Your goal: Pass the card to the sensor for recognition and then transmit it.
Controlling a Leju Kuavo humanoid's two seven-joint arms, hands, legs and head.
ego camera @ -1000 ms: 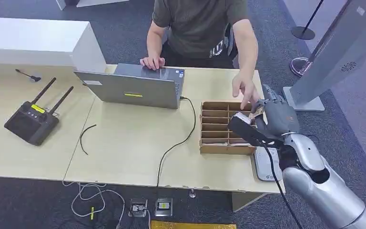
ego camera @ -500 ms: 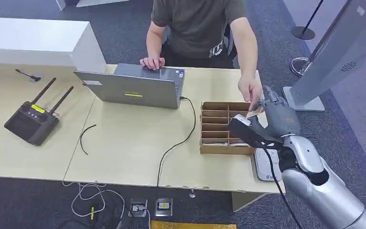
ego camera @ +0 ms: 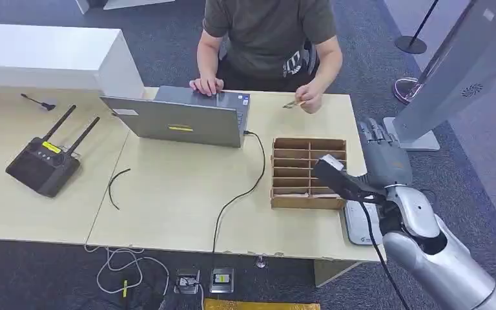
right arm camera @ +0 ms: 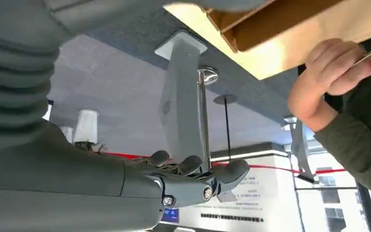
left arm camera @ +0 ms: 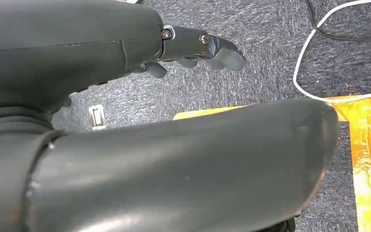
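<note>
Right robot hand (ego camera: pixel 382 155) is released beside the box (ego camera: pixel 308 172); a person's hand (ego camera: pixel 310 101) holds the card (ego camera: pixel 290 104). Left robot hand (left arm camera: pixel 198 50) hangs released.

Wooden table (ego camera: pixel 174 194): laptop (ego camera: pixel 184 119), divided box (ego camera: pixel 308 172), black remote (ego camera: pixel 43 165), loose cables (ego camera: pixel 117 186).

The card (ego camera: pixel 290 104) is out of the right robot hand (ego camera: pixel 383 154) now: the person's hand (ego camera: pixel 310 101) has taken it and drawn back across the desk (ego camera: pixel 181 194) toward the laptop (ego camera: pixel 181 119). The right robot hand's fingers (ego camera: pixel 373 131) have spread apart, empty, beside the cardboard divider box (ego camera: pixel 307 172).
</note>
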